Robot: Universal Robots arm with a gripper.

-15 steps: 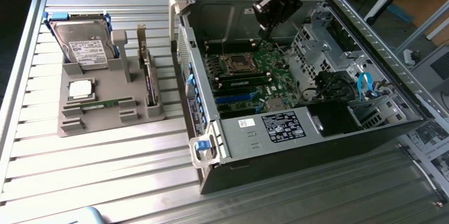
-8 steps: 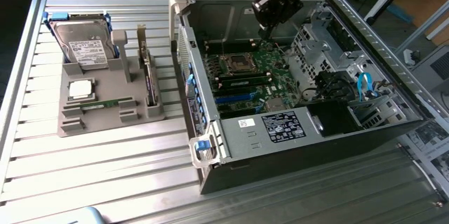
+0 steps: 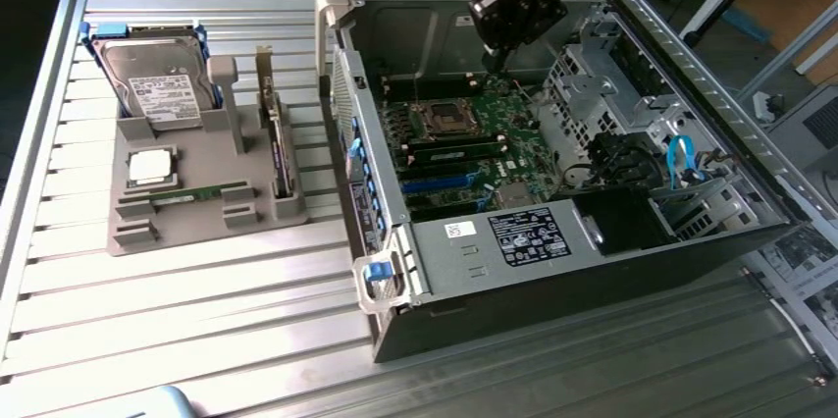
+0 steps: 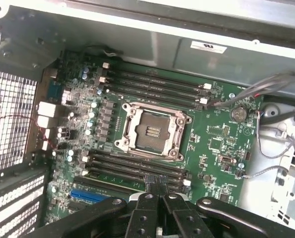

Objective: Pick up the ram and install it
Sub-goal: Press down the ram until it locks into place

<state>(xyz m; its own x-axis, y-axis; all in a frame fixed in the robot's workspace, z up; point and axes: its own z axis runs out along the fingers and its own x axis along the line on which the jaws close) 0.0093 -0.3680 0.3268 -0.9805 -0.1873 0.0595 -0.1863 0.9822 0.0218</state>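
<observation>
1. The ram [image 3: 196, 192] lies flat in the grey holder [image 3: 131, 236], well apart from the claw [image 3: 496, 57], off to the exterior view's left and outside the case [image 3: 550, 271]. Judged: pick-up not done, install not done.
2. The claw hangs inside the open case, above the motherboard [image 4: 212, 139]. Its fingers are pressed together with no stick seen between them.
3. The empty CPU socket [image 4: 152, 130] sits just ahead of the claw; the memory slots [image 4: 132, 166] lie between socket and claw.
4. Unclear: whether any slot beneath the claw is already filled. The fingertips hide part of the nearest slots.
5. Arm body is cut off at the frame edge.
</observation>
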